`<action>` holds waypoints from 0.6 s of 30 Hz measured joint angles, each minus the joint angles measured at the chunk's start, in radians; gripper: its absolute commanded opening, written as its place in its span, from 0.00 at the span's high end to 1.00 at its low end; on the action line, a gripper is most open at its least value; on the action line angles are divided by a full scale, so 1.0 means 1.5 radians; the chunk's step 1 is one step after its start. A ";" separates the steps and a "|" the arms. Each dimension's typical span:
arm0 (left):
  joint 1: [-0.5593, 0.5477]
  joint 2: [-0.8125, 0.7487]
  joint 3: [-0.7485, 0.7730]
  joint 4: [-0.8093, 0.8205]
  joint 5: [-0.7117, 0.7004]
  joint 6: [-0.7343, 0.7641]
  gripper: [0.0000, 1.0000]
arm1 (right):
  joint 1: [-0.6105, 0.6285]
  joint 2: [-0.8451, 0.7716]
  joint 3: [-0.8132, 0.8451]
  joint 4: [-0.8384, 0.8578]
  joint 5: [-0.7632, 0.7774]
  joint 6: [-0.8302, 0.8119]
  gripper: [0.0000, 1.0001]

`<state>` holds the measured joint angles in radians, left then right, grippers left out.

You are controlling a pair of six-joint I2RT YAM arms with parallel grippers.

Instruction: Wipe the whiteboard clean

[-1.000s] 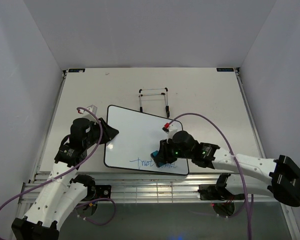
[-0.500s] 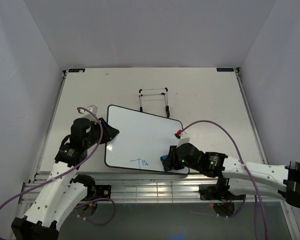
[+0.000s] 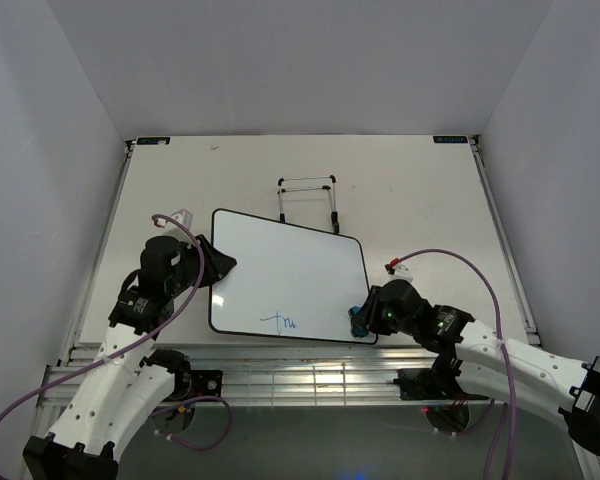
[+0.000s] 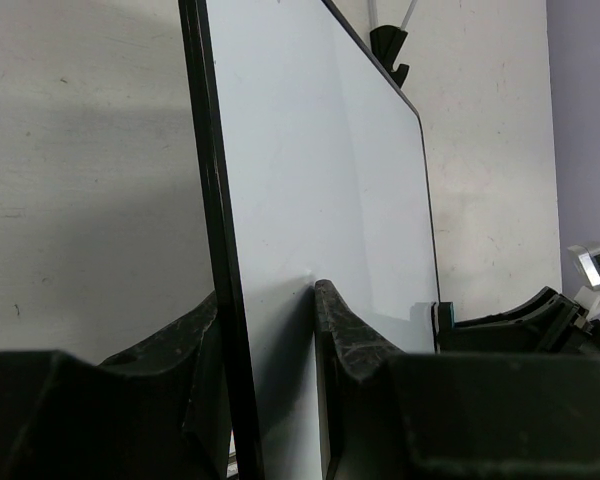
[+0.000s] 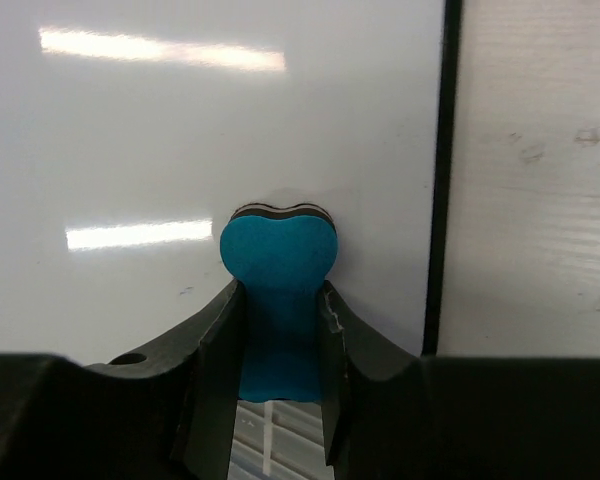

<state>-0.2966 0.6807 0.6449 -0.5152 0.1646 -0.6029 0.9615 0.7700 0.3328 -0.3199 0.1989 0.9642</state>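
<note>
The whiteboard (image 3: 290, 275) stands tilted on the table, white with a thin black rim, with a short blue scrawl (image 3: 281, 322) near its front edge. My left gripper (image 3: 220, 265) is shut on the board's left edge; in the left wrist view (image 4: 270, 300) its fingers clamp the rim. My right gripper (image 3: 360, 318) is shut on the blue bone-shaped eraser (image 5: 278, 300), which presses on the board's front right corner. The board's right rim (image 5: 438, 170) runs just beside the eraser.
A thin silver wire easel stand (image 3: 308, 200) stands just behind the board. The table's slatted front edge (image 3: 310, 365) lies close below the board. Purple cables loop off both wrists.
My right gripper has swept the eraser rightward along the board's front edge to its right corner. Most of the blue writing has gone; only a short piece at the left stays. The left arm held still.
</note>
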 measured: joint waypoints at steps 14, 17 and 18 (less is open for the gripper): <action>0.001 -0.003 0.000 0.000 -0.005 0.000 1.00 | -0.090 0.044 0.005 -0.011 -0.041 -0.094 0.92; 0.012 -0.003 0.006 -0.005 -0.012 0.009 1.00 | -0.093 0.090 0.017 0.035 -0.067 -0.126 0.92; 0.015 -0.003 0.008 -0.006 -0.017 0.012 1.00 | -0.088 0.112 0.028 0.049 -0.069 -0.132 0.92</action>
<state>-0.2741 0.6765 0.6567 -0.5247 0.1398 -0.5846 0.8295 0.9382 0.3752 -0.2462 0.0959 0.7654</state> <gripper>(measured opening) 0.398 0.360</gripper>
